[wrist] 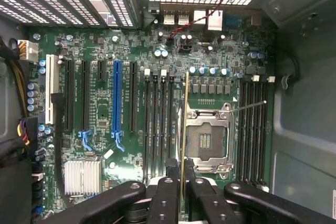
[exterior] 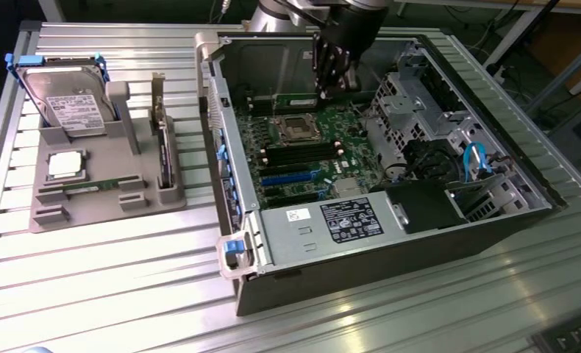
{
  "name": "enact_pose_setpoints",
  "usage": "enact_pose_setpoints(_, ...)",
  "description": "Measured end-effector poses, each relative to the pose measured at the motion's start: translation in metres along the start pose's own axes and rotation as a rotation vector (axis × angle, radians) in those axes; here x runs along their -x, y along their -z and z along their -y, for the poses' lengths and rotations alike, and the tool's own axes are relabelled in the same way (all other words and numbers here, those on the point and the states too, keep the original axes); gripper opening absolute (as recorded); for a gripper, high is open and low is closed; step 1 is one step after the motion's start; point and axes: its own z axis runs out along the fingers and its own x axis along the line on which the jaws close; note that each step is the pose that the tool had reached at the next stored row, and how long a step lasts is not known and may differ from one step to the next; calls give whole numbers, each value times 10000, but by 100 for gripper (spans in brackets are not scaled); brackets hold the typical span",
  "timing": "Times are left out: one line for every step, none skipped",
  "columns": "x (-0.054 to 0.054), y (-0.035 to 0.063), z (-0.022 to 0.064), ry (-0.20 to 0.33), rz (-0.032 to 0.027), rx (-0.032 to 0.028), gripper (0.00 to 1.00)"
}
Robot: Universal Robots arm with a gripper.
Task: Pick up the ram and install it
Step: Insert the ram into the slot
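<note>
Table (exterior: 123, 287): ribbed metal, carrying a grey holder on the exterior view's left and an open computer case on its right.
Grey holder (exterior: 87, 212): a silver hard drive (exterior: 70, 103) with blue tabs stands at its far end, and a dark expansion card (exterior: 161, 147) stands upright along its side. Neither is touched.
Computer case (exterior: 369, 268): it lies on its side with the panel off, so the motherboard (exterior: 315, 165) faces up.
End effector (exterior: 328, 90): it reaches down inside the case over the far part of the board. In the wrist view its black fingers (wrist: 169, 184) are pressed together on a thin strip.
Ram (exterior: 296, 98): clamped in the end effector (wrist: 182, 174) and clear of the holder. The wrist view shows the ram (wrist: 185, 124) edge-on, running parallel to the slots.
Position over board: the strip hangs above the motherboard (wrist: 131, 56), between the black memory slots (wrist: 157, 124) and the CPU socket (wrist: 206, 137), and appears not to touch either.
Done: the pick-up, judging by the firm grip and the ram's place inside the case.
Left: the install. Every memory slot in sight looks empty, and the ram is not seated in any of them.
Alignment: roughly in line with the slots, though I cannot tell which one it is over.
</note>
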Motion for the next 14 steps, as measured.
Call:
enact_pose_setpoints(-6, -9, 0, 0, -1, 0, 14)
enact_pose_setpoints(-15, -19, 0, 0, -2, 1, 14)
enact_pose_setpoints(-22, -29, 0, 0, -1, 0, 14)
enact_pose_setpoints(-27, -36, 1, 0, -1, 0, 14)
enact_pose_setpoints(-31, -43, 1, 0, -2, 0, 14)
enact_pose_setpoints(-36, -51, 1, 0, -2, 0, 14)
enact_pose_setpoints(-71, -110, 2, 12, -3, 1, 14)
enact_pose_setpoints(-72, -111, 3, 15, -2, -7, 14)
enact_pose_setpoints(-71, -112, 2, 19, -2, -51, 14)
enact_pose_setpoints(-71, -113, 1, 23, -5, -116, 14)
enact_pose_setpoints(-71, -114, 1, 25, -6, -130, 14)
enact_pose_setpoints(-72, -113, 0, 24, -6, -131, 14)
enact_pose_setpoints(-71, -115, 0, 24, -9, -129, 14)
enact_pose_setpoints(-72, -129, 1, 24, -14, -130, 14)
